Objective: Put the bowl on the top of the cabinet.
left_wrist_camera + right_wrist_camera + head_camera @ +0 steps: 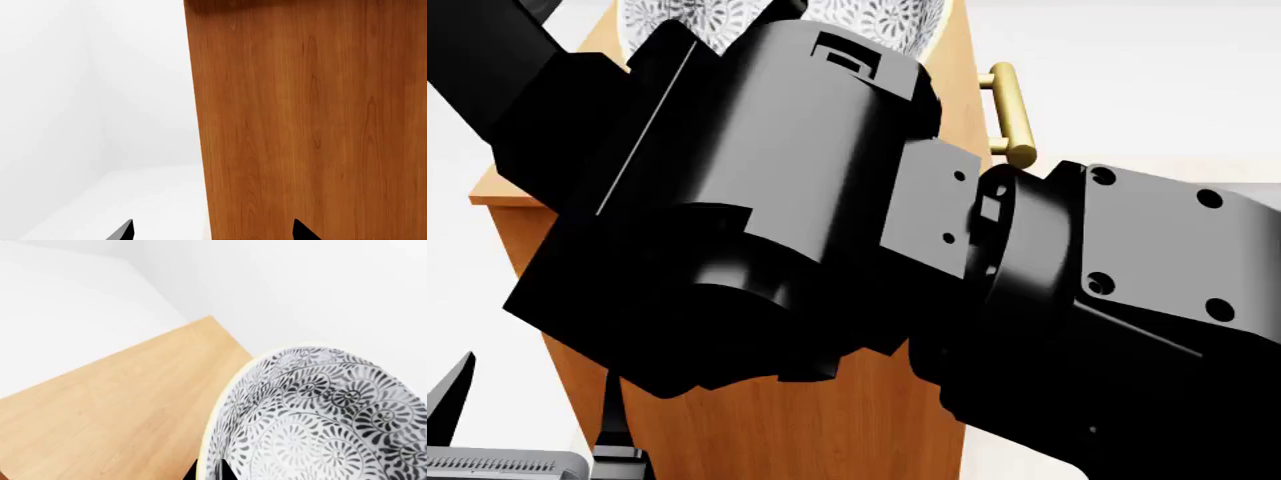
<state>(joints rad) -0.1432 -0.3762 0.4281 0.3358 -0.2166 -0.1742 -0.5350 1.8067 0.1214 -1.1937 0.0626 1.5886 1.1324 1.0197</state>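
Observation:
The bowl (320, 410), white with a dark leaf pattern and a pale yellow-green rim, hangs tilted over the flat wooden top of the cabinet (113, 400). My right gripper (208, 471) is shut on the bowl's rim, one finger on each side of the wall. Whether the bowl touches the top cannot be told. In the head view my right arm hides most of the bowl (874, 20). My left gripper (213, 231) is open and holds nothing, low beside the cabinet's orange-brown side (307, 125).
A brass bar handle (1009, 110) sticks out from the cabinet (801, 430). White walls and a white floor (133, 190) surround it. My right arm (827, 220) fills the middle of the head view. A left finger (454, 395) shows at its lower left.

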